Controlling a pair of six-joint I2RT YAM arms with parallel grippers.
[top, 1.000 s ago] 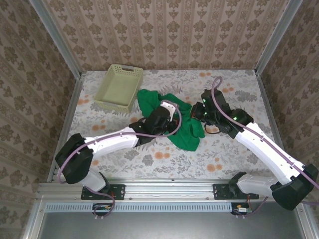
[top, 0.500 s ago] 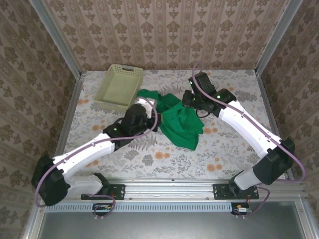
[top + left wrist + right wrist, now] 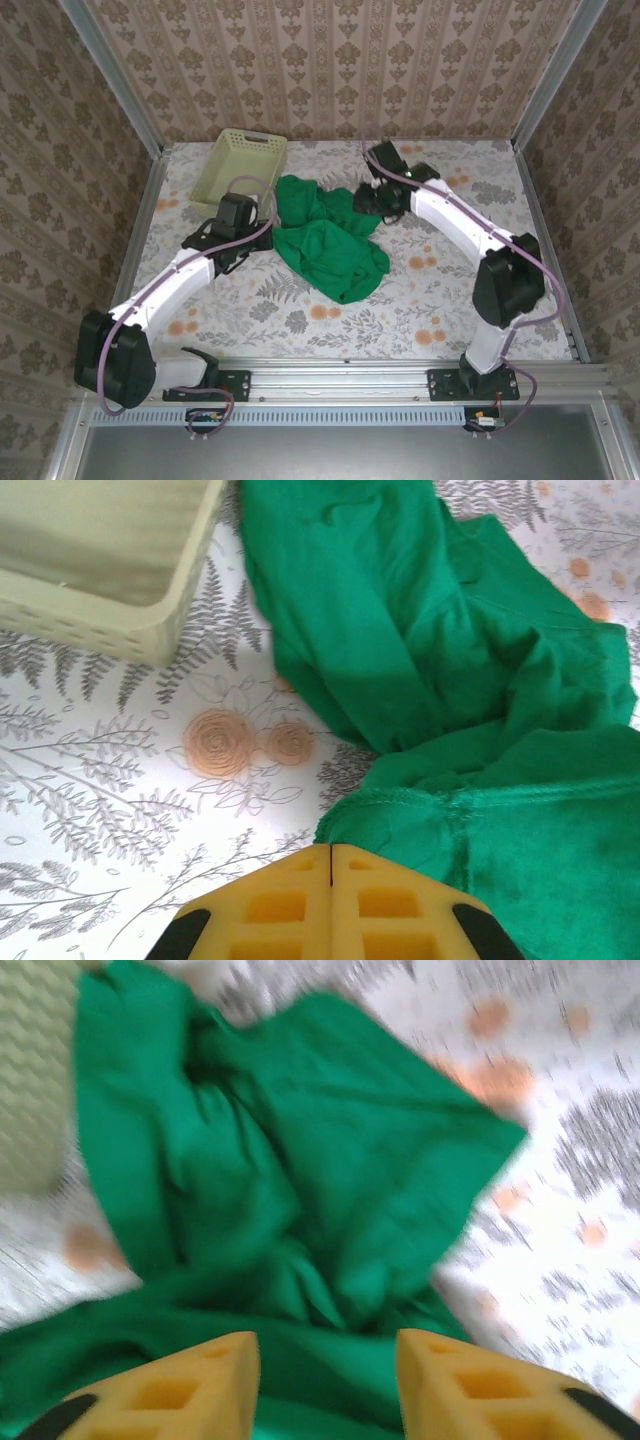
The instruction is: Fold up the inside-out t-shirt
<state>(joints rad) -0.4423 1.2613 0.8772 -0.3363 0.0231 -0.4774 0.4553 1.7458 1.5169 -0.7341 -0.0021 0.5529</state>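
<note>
Left tool clenched at the inside-out t-shirt's 9 o'clock hem, right tool released over 1 o'clock: advise pinching single-layer edges, then spreading flat.

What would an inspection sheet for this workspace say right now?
Surface: floral-patterned table, flat and dry.
Job's things: green t-shirt lies crumpled mid-table, not folded.
Clutter: pale yellow-green lattice basket at the far left, beside the shirt; nothing seen inside.
Grippers: left gripper is shut, its tips at the shirt's hem, with cloth pinched between the pads. Right gripper is open over the shirt; that view is blurred.
Cables: a purple cable runs along each arm.
Surroundings: wallpapered walls and a metal rail at the near edge.
</note>
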